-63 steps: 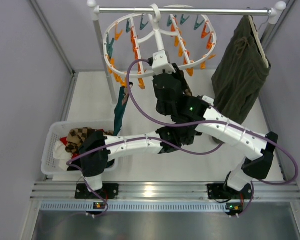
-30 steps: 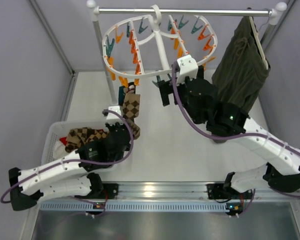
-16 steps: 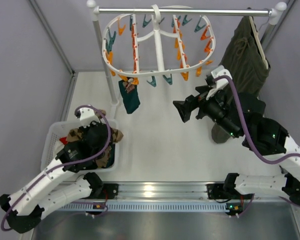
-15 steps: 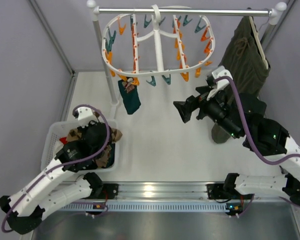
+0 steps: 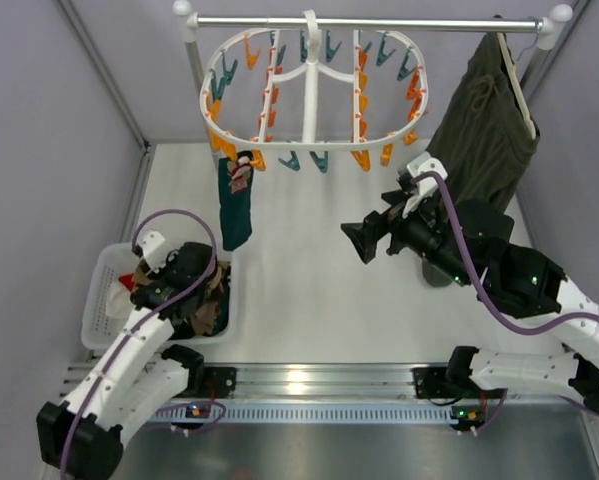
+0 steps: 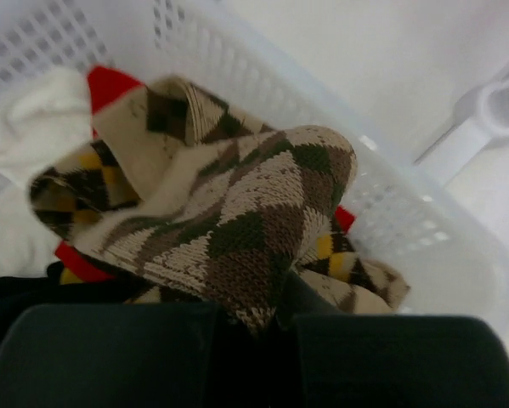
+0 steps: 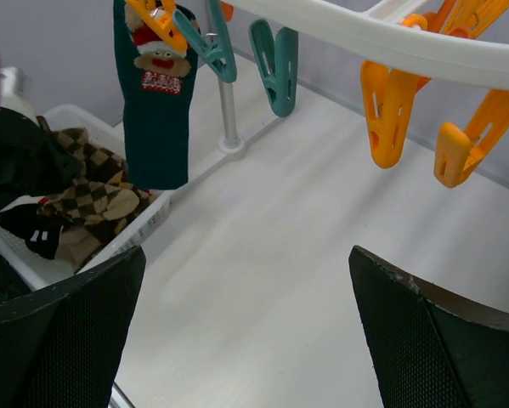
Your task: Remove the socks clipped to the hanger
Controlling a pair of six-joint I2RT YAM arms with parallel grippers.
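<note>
The white oval hanger [image 5: 314, 62] hangs from the rail, its orange and teal clips mostly bare. One dark teal sock [image 5: 236, 205] hangs from a clip at its front left, also seen in the right wrist view as the teal sock [image 7: 156, 127] under an orange clip [image 7: 156, 21]. My left gripper [image 6: 262, 316] is low over the white basket [image 5: 101, 298], shut on a brown-and-tan argyle sock [image 6: 237, 221] that drapes onto the pile. My right gripper [image 5: 364, 241] hovers open and holding nothing below the hanger's right half, its fingers [image 7: 59, 340] wide apart.
The basket rim [image 6: 407, 221] holds more argyle socks [image 7: 88, 204] and white, red and black pieces. A large olive-green garment [image 5: 484, 130] hangs at the rail's right end. The rail's left post [image 5: 209, 130] stands behind the basket. Grey walls close both sides.
My left gripper has carried the argyle sock from beside the hanger down into the basket. My right gripper has drawn back from the hanger toward the front. The hanger has swung round.
</note>
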